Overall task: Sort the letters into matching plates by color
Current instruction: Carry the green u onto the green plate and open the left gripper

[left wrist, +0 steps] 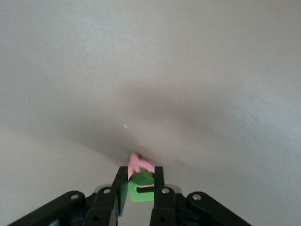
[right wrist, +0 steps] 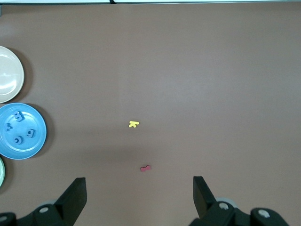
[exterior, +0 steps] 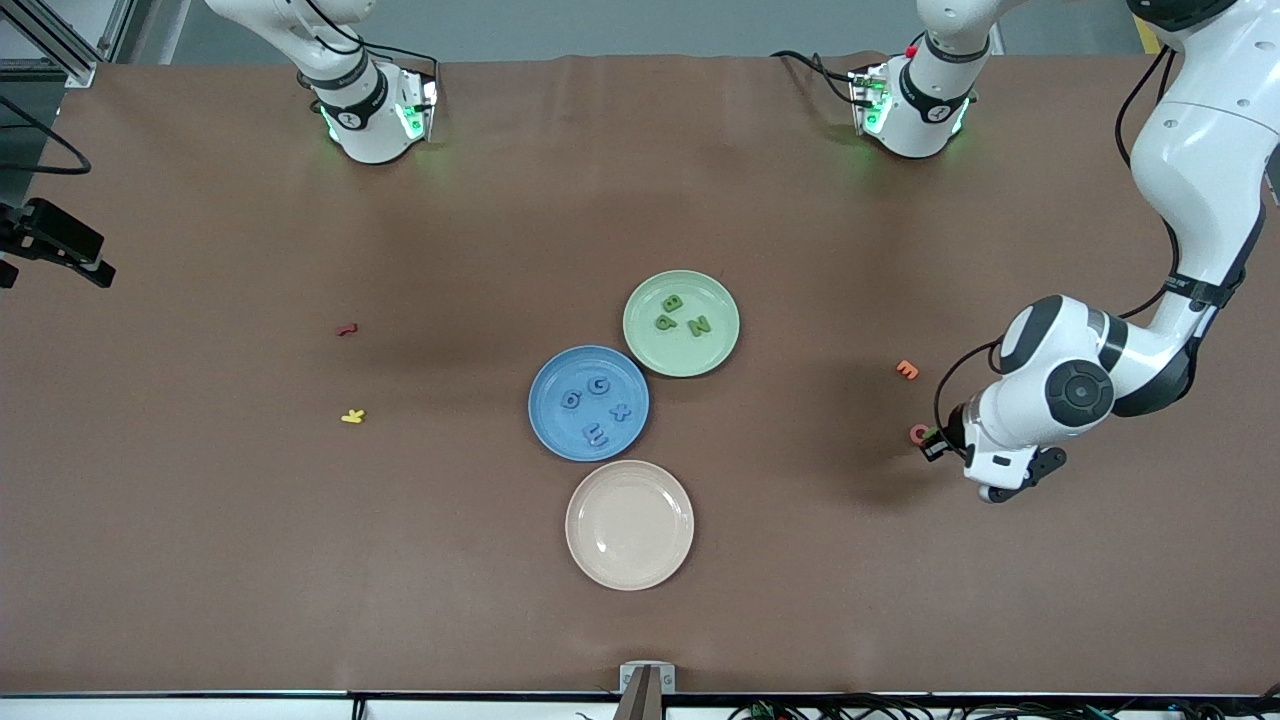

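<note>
Toward the right arm's end of the table from the medium blue round plate point(exterior: 588, 403), the right gripper point(right wrist: 139, 197) hangs released. The pale green plate point(exterior: 681, 323) touches it, three green letters point(exterior: 683, 315) inside. Toward the left arm's end, the left gripper point(left wrist: 140, 188) grasps a small green flat letter point(left wrist: 141, 187) beside a pink letter point(left wrist: 137, 163).

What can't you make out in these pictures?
- Front view: the left gripper is mostly hidden under its own arm; the green letter it holds barely shows there.
- Left wrist view: the pink letter is partly covered by the gripper.
- Right wrist view: plates cut off by the edge.
</note>
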Robot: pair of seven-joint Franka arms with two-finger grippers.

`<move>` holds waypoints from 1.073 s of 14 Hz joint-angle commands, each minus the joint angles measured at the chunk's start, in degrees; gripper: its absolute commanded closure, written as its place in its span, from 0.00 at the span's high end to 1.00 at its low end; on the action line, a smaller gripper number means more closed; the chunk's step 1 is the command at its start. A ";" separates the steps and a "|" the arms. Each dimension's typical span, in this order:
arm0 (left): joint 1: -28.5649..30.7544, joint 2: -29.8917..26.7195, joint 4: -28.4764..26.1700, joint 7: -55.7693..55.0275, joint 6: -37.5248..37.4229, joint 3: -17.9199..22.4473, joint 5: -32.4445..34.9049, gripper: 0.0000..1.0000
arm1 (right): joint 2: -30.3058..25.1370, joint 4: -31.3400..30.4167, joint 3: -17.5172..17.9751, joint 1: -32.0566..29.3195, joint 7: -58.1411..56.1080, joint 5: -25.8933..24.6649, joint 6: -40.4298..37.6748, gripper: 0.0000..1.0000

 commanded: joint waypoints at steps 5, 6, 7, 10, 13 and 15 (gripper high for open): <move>0.10 -1.15 1.36 -0.90 -7.63 -8.24 0.50 0.00 | 0.18 0.89 0.80 -1.07 -0.47 -0.63 -0.61 1.00; -0.08 -1.15 3.46 -1.43 -12.36 -10.87 0.50 0.00 | 0.18 0.89 0.80 -1.07 -0.47 -0.63 -0.61 1.00; -0.34 -1.06 4.61 -2.48 -15.28 -12.81 0.50 0.00 | 0.18 0.89 0.80 -1.07 -0.47 -0.63 -0.61 1.00; -1.39 -1.06 4.44 -5.46 -15.84 -16.60 0.50 0.00 | 0.18 0.89 0.89 -1.07 -0.47 -0.63 -0.61 1.00; -7.61 -1.06 4.71 -15.63 -15.84 -17.31 0.32 0.00 | 0.18 0.89 0.89 -1.07 -0.47 -0.63 -0.61 1.00; -12.44 -0.63 4.71 -23.71 -15.75 -17.23 0.67 0.00 | 0.18 0.89 0.89 -1.07 -0.47 -0.63 -0.61 1.00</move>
